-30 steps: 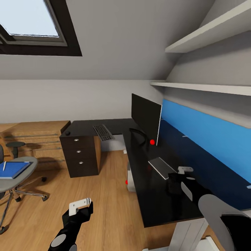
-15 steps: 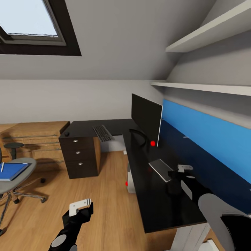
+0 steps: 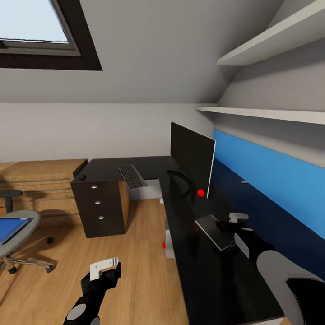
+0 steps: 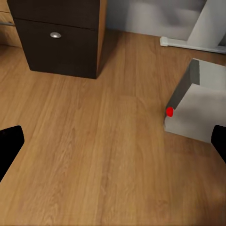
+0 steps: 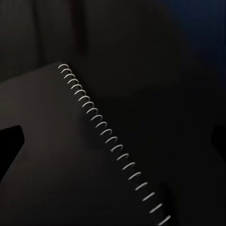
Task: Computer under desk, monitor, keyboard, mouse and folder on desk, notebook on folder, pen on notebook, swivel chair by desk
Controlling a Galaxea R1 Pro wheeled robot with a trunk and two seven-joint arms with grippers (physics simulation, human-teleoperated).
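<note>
The black L-shaped desk [image 3: 203, 284] carries the monitor [image 3: 191, 155], the keyboard [image 3: 132, 176] on its far wing and the mouse [image 3: 82, 177] above the drawers. A black spiral notebook [image 3: 212, 230] [image 5: 56, 155] lies on the desk in front of the monitor. My right gripper [image 3: 226, 224] [image 5: 113, 139] hovers open at the notebook's edge. My left gripper [image 3: 105, 267] [image 4: 113, 141] hangs open over the floor. The grey computer [image 3: 168, 237] [image 4: 197, 110] stands under the desk. At far left, the swivel chair [image 3: 20, 223] holds the blue folder [image 3: 8, 229]. The pen is out of view.
A black three-drawer unit [image 3: 99, 203] [image 4: 56, 35] supports the desk's far wing, and a white desk leg [image 4: 207, 26] stands behind the computer. A low light-wood cabinet [image 3: 40, 180] lines the back wall. Shelves [image 3: 266, 113] hang over a blue wall panel. Wood floor lies between chair and desk.
The whole view has shifted as the camera moved toward the desk, pushing the chair further left. My right gripper has come in over the notebook's edge. The left gripper holds its place.
</note>
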